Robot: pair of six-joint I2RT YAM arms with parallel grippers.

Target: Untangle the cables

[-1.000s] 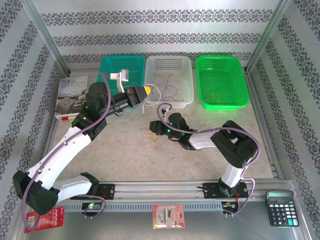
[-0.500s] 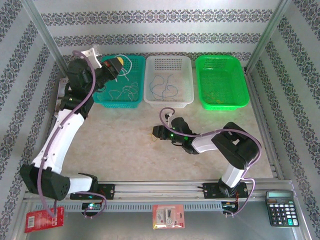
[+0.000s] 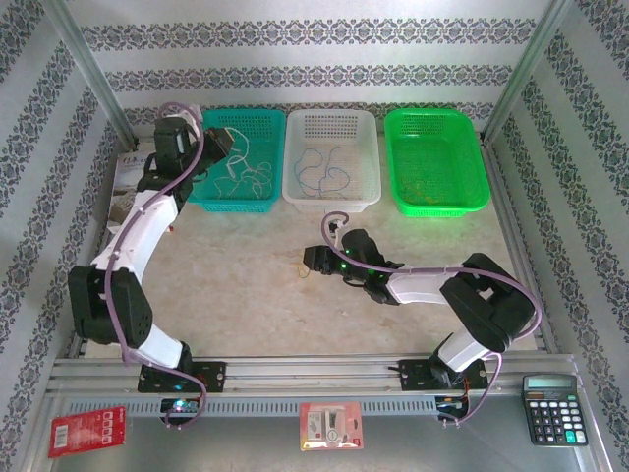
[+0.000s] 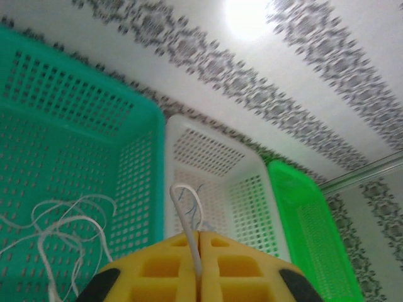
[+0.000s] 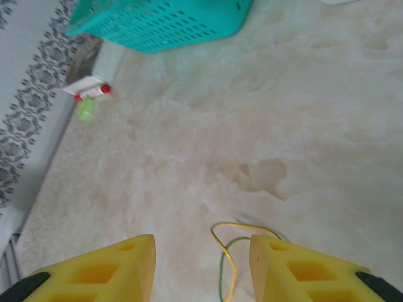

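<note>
At the far left the left hand (image 4: 198,238) hangs over the teal basket (image 3: 257,126); its yellow pads (image 4: 157,270) are pressed together, clenched on the whitish cable (image 4: 189,211); a strand of that cable rises out of the seam between the pads and curls over just above them; more whitish loops lie on the basket's floor, below and to the left of the hand in the wrist view; whether they join the pinched strand I cannot tell.

Next to the right stands the white basket (image 3: 331,114), touching the teal one side by side; the dark bluish-grey cable (image 3: 325,175) lies inside it as a loose squiggle, well apart from both hands.

Nearer the arms, on the bare beige worktop (image 3: 246,285), the right hand (image 5: 201,245) sits low with its pads (image 5: 113,270) spread wide, released and gripping nothing; the yellow cable (image 5: 214,234) lies flat on the worktop in the gap between them, its loop closer to the right-side pad in the wrist view; a thin green strand runs beside it; neither pad appears to touch the wire.

Farthest right, the green basket (image 3: 437,118) stands in line with the other two, well apart from the right hand.
</note>
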